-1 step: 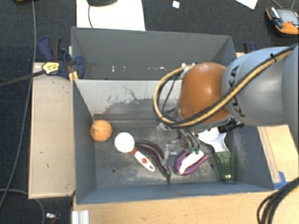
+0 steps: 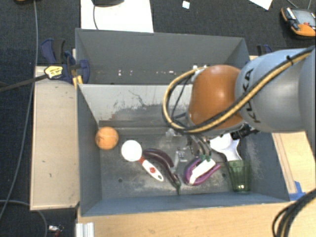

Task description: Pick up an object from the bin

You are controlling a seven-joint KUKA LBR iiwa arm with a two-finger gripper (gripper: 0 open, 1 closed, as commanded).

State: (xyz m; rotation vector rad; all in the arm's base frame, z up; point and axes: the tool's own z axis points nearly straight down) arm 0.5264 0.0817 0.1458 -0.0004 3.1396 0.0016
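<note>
My gripper [image 2: 191, 146] hangs below the arm's orange cover, low over the bin floor right of the middle. Just beneath and in front of it lies a purple and white curved object [image 2: 201, 172]. To its left a dark purple curved piece [image 2: 161, 157] rests on the floor, touching a white brush with a round head [image 2: 132, 150] and a white handle bearing a red spot [image 2: 152, 171]. Whether anything sits in the gripper is hidden by the cover and cables.
An orange ball [image 2: 106, 138] lies by the left wall. A green see-through cup [image 2: 238, 175] stands at the front right, with a white object [image 2: 225, 145] behind it, partly under the arm. The arm covers the bin's right back part.
</note>
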